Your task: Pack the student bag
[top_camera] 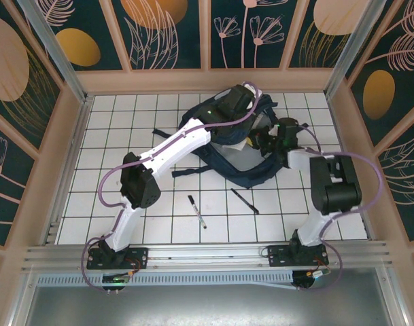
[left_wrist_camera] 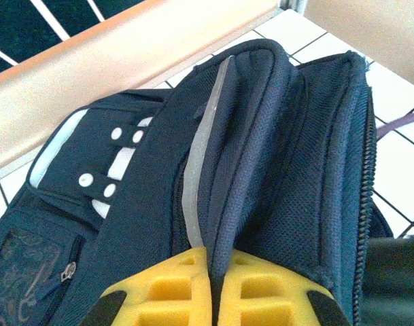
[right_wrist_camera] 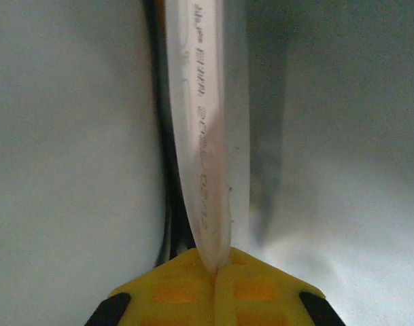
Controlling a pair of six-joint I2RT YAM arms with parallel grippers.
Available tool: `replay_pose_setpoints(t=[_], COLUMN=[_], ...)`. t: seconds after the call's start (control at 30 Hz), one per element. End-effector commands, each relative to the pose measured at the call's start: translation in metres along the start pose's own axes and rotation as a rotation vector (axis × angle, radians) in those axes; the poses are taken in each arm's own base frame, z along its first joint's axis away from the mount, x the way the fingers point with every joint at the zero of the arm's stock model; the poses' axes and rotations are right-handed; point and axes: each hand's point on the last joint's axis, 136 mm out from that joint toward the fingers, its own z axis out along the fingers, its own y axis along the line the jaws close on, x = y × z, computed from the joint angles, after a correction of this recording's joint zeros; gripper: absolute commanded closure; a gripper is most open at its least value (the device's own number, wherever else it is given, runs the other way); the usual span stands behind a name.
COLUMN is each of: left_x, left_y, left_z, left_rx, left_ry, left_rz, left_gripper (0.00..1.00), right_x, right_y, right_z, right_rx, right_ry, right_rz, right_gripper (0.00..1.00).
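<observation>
Top view: the bag (top_camera: 223, 159), navy with dark straps, lies on the white-tiled counter (top_camera: 111, 136), toward the far edge and a little right of the middle. The left arm reaches from the near-left corner across to the bag's far end, where the left tool (top_camera: 239, 100) sits on the fabric. The right arm bends in from the near-right, and the right tool (top_camera: 264, 141) is at the bag's right side, beside a patch of grey lining. Nearer the front edge, apart from the bag, lie a marker (top_camera: 197, 211) and a pen (top_camera: 245, 201), both slanted. Left wrist view: the left tool (left_wrist_camera: 210, 272) has its yellow pads pressed together on a raised fold of the bag (left_wrist_camera: 274, 136), with a light stripe (left_wrist_camera: 203, 149) running up out of the pinch; white patches (left_wrist_camera: 122, 163) with round snaps and a zip pocket (left_wrist_camera: 30, 272) lie to the left, and the wooden wall (left_wrist_camera: 125, 75) stands just beyond. Right wrist view: the right tool (right_wrist_camera: 213, 272) is closed on a thin pale strip (right_wrist_camera: 207, 136) with faint print, seen edge-on between grey surfaces; what the strip is cannot be told.
</observation>
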Motion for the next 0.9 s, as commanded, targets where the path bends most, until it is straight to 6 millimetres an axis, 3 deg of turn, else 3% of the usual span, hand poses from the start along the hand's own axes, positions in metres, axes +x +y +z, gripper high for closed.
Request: replay_pose_setpoints(t=[0.0,0.1,0.27,0.33,0.4,0.5,0.63,0.87], left_x=[-0.079,-0.075,-0.073,-0.073,-0.07,-0.065,-0.059,-0.044], left_y=[-0.015,-0.017,-0.016,-0.014,-0.011,-0.007,-0.004,0.008], left_z=[-0.062,-0.06,-0.057,-0.055,-0.051,-0.044,-0.037,-0.029], left_rx=[0.113,0.121,0.113,0.097,0.079,0.053,0.026,0.005], left_ry=[-0.232,-0.225,-0.226,-0.231,-0.232,-0.224,-0.208,-0.17], left_rz=[-0.069,-0.064,-0.052,-0.051,-0.051,-0.044,-0.023,-0.028], left_gripper=[1.0,1.0,1.0,1.0,1.0,1.0,1.0,1.0], right_x=[-0.041,-0.048,-0.033,-0.029,-0.028,-0.024,-0.013,0.013], right_y=[0.034,0.018,0.023,0.018,0.016,0.015,0.012,-0.004], right_z=[0.026,0.052,0.1,0.109,0.11,0.095,0.062,0.003], right_rx=[-0.113,-0.105,-0.157,-0.135,-0.101,-0.031,0.041,0.108], right_ry=[-0.209,-0.274,-0.204,-0.193,-0.197,-0.217,-0.22,-0.19], right_rz=[0.041,0.15,0.187,0.228,0.248,0.246,0.225,0.179], right_gripper=[1.0,1.0,0.83,0.7,0.64,0.57,0.51,0.49])
